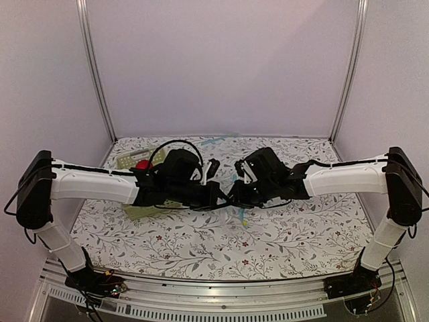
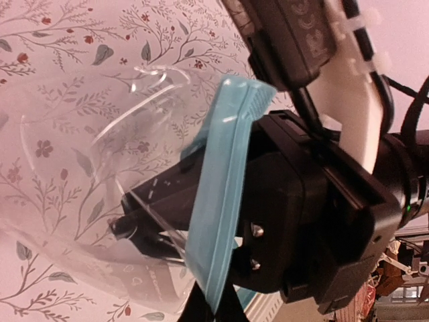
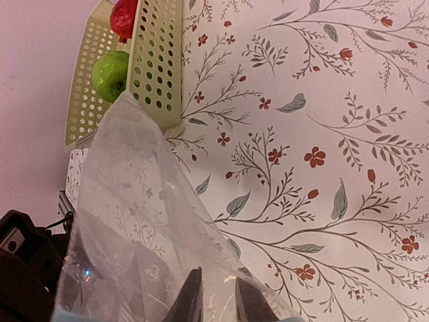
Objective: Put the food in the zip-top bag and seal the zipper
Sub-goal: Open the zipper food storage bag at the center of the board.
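The zip-top bag (image 3: 134, 221) hangs clear and crumpled between both grippers above the table's middle. Its light blue zipper (image 2: 224, 194) runs up through the left wrist view. My left gripper (image 2: 213, 307) is shut on the lower end of that strip. In the right wrist view my right gripper (image 3: 218, 298) has its jaws part open, with the bag's film not pinched between them. Seen from above, the left gripper (image 1: 218, 194) and right gripper (image 1: 242, 191) nearly touch. The food, a green apple (image 3: 110, 74) and a red apple (image 3: 124, 17), lies in a basket, apart from the bag.
The pale green perforated basket (image 3: 157, 67) sits at the table's far left, partly under my left arm (image 1: 100, 184). A loose teal strip (image 1: 213, 141) lies near the back wall. Frame posts (image 1: 94, 67) stand at the back corners.
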Robot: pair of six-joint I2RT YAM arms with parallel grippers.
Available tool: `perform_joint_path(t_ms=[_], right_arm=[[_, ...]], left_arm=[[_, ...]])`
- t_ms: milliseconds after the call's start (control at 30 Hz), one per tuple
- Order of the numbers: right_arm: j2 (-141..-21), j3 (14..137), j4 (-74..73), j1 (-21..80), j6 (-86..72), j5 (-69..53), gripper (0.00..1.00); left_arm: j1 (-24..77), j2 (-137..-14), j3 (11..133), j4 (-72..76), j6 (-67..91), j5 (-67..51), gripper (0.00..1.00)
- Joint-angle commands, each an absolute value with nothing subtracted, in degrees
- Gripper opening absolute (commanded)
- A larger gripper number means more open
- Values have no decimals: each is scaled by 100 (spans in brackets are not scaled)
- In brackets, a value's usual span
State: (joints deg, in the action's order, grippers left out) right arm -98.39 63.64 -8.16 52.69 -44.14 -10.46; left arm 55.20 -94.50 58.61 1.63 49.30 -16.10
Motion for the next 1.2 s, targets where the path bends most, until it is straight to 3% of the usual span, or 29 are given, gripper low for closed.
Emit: perform_joint_path(t_ms=[0, 267, 400, 500, 800, 1167], right_arm=[[-9983, 6369, -626, 5307, -4571, -1082, 18], [-9923, 6703, -2801, 5309, -4074, 1137, 22], [-9828, 6814, -3139, 5305, -3955, 1506, 23], [-9785, 6841, -3007, 5308, -3925, 1234, 23], [-9652, 6797, -1649, 5306, -3856, -1277, 27], [-10190, 6643, -1591, 5307, -4029, -1588, 32]], left_arm=[[5507, -9255, 5763, 1005, 5007, -2071, 0], [5364, -8909, 5726, 383, 4918, -1778, 0], [5369, -9027, 5947, -254, 4771, -1710, 0], [5370, -9145, 6032, -400, 4689, -1744, 0], [5432, -9552, 6131, -99, 4830, -2125, 0], [5424, -9255, 5996, 137, 4797, -1756, 0]])
